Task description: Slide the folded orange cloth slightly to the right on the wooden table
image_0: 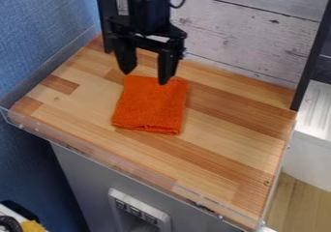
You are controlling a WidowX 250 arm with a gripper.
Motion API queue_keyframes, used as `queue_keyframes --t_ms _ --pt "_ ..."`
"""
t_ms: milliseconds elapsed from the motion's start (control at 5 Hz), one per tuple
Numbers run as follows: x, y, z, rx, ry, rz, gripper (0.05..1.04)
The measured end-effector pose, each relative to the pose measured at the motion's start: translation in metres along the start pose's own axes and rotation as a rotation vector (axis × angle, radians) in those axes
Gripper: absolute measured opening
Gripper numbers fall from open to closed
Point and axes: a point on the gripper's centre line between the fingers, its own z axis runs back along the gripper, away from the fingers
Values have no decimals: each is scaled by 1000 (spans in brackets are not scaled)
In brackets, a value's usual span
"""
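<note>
One black arm (pixel 147 8), vertical, its jaws apart and downward near the far edge of the orange cloth (pixel 152 105).

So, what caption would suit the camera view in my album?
Open black end effector by the far edge of a folded orange cloth on a wooden tabletop.

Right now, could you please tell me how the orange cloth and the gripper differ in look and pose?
The orange cloth is soft and fuzzy, while the gripper is black and rigid-looking. The cloth lies flat on the wooden worktop, whereas the gripper hangs down by its far edge. The cloth looks folded; the gripper is open.
</note>
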Motion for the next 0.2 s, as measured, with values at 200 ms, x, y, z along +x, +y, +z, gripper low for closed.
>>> queue_keyframes --t_ms 200 --pt "-7 10 5 4 6 6 995"
